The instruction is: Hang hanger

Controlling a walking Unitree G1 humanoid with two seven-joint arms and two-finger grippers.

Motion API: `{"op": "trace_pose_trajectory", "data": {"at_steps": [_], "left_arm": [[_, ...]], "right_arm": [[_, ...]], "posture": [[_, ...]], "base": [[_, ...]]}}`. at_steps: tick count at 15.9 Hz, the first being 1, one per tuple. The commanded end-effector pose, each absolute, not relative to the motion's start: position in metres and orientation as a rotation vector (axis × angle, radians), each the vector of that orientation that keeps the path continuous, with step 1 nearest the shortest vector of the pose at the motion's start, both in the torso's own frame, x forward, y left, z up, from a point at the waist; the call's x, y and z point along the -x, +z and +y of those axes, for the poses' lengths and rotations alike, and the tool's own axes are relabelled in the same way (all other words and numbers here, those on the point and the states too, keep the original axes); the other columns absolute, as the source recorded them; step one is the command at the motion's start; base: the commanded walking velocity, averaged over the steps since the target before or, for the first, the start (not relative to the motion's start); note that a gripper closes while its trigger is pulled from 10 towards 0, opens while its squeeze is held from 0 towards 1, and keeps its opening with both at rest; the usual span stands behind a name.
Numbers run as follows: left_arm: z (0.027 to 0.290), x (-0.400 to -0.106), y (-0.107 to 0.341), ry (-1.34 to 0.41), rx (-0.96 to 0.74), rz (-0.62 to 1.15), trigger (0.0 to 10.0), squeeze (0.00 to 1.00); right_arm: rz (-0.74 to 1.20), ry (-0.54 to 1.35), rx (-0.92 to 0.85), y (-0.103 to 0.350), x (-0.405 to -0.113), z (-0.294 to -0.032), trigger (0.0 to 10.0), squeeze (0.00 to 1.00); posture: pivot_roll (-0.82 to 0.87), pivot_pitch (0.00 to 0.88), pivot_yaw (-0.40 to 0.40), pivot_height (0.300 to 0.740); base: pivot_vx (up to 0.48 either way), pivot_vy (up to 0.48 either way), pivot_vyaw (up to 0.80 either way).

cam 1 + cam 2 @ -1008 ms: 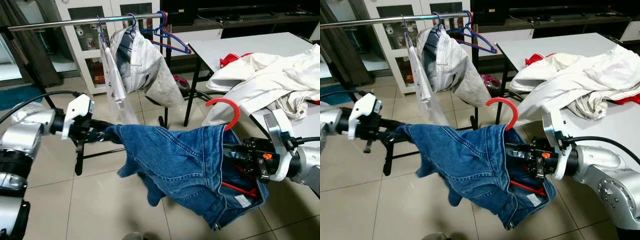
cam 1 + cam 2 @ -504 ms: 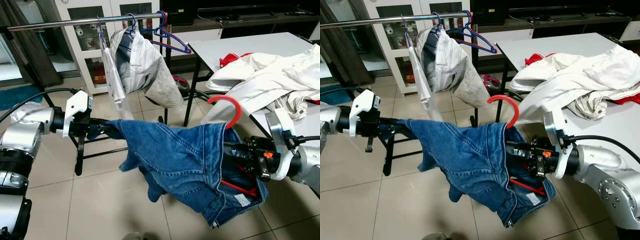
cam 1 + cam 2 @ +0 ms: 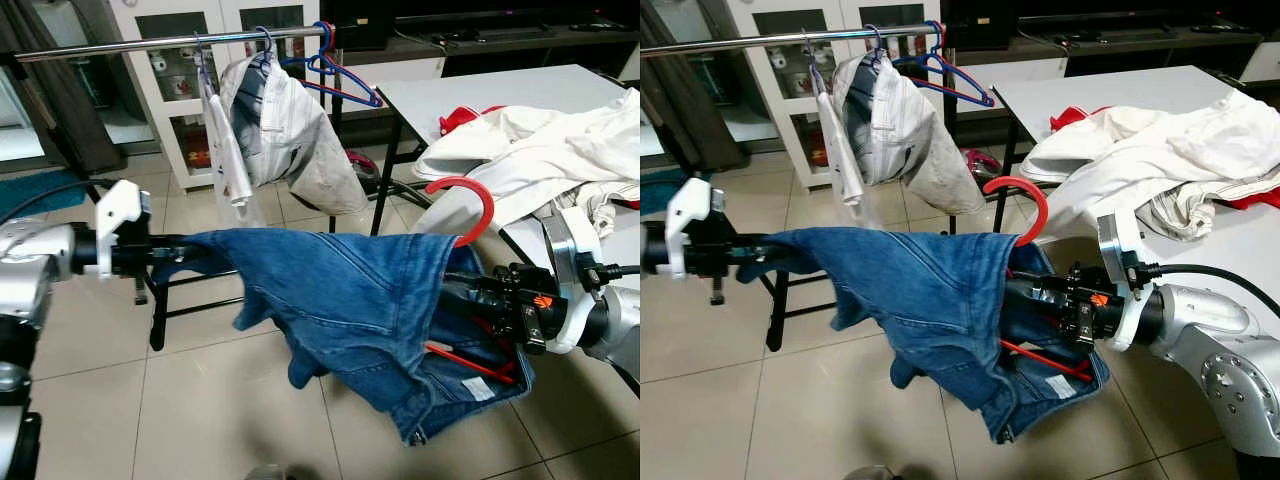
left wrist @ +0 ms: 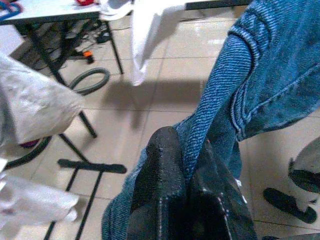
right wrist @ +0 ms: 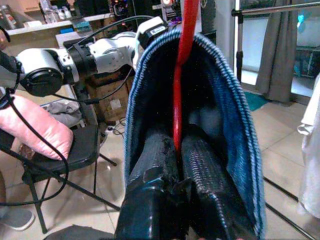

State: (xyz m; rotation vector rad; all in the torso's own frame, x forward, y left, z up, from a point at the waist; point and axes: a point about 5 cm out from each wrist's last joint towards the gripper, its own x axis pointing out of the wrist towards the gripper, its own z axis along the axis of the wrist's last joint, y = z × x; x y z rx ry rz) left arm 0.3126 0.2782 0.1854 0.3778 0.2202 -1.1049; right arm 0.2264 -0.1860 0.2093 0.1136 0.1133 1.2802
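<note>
A blue denim garment [image 3: 350, 290] is stretched between my two grippers above the tiled floor. My left gripper [image 3: 185, 250] is shut on one edge of the denim [image 4: 260, 65], which is pinched between its fingers [image 4: 165, 185]. My right gripper [image 3: 468, 293] reaches inside the garment and is shut on a red hanger [image 5: 186, 45]. The hanger's red hook [image 3: 465, 190] sticks up out of the denim, and its lower bar [image 3: 470, 362] shows below. The steel clothes rail [image 3: 130, 46] runs across the back left, well above and behind the garment.
On the rail hang a white and grey garment [image 3: 285, 130] and blue hangers [image 3: 340, 75]. A white table [image 3: 470, 90] on the right carries a pile of white clothes [image 3: 545, 150]. The rack's black base [image 3: 195, 305] stands on the floor under the denim.
My left gripper has pulled back to the left, drawing the denim out flatter and wider. The right gripper and the red hook have shifted slightly right and up.
</note>
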Motion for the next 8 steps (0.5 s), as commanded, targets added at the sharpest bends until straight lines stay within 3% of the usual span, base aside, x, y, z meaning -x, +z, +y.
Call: {"op": "trace_pose_trajectory", "data": {"at_steps": [1,8], "left_arm": [[0.292,-0.31,0.189,-1.032,-0.376,0.225,0.0,0.0],[0.309,-0.299,0.176,-0.965,-0.34,0.273,0.0,0.0]], "right_arm": [[0.047,1.272,-0.099,0.223,-0.228,-0.19,10.0,0.0],[0.032,1.255,-0.106,0.224,-0.229,-0.192,10.0,0.0]], "posture": [[0.03,0.0,0.069,0.74],[0.03,0.0,0.072,0.74]], "base": [[0.0,0.0,0.0],[0.0,0.0,0.0]]}}
